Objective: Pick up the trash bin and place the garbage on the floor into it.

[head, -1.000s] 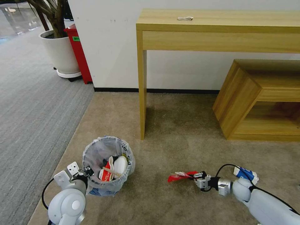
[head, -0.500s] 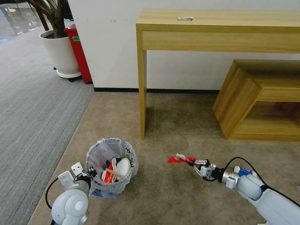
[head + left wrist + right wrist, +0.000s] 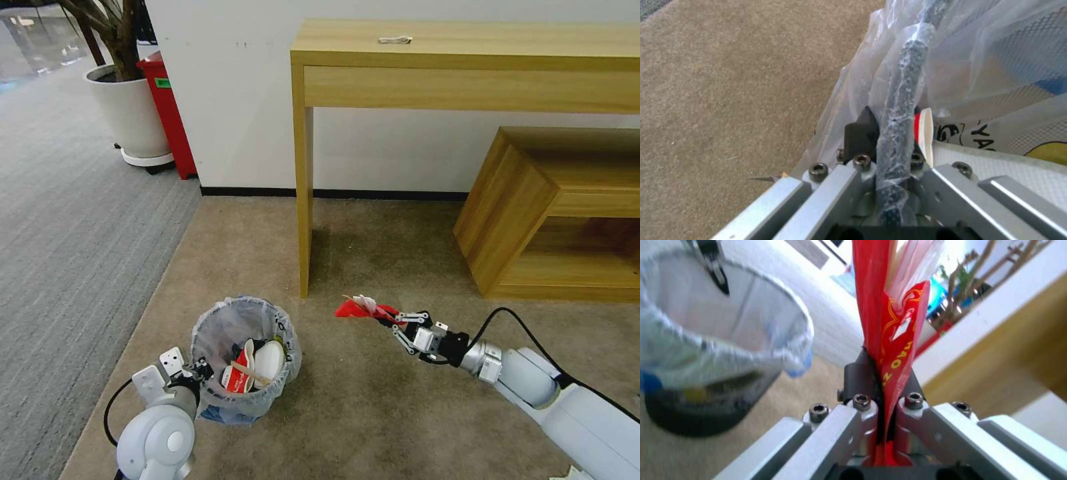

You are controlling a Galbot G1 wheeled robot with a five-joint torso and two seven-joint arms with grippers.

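The trash bin (image 3: 245,360), lined with a crinkled translucent bag and already holding red cups and a white slipper, is held at its near-left rim by the left gripper (image 3: 889,133), whose fingers are clamped on the bag-wrapped rim. To the right of the bin and clear of the beige floor (image 3: 373,427), a flattened red wrapper (image 3: 360,309) is pinched between the closed fingers of the right gripper (image 3: 393,319). In the right wrist view the wrapper (image 3: 889,336) is seen standing up from the jaws, with the bin (image 3: 724,336) near, on the wrapper's side away from the wooden desk (image 3: 467,60).
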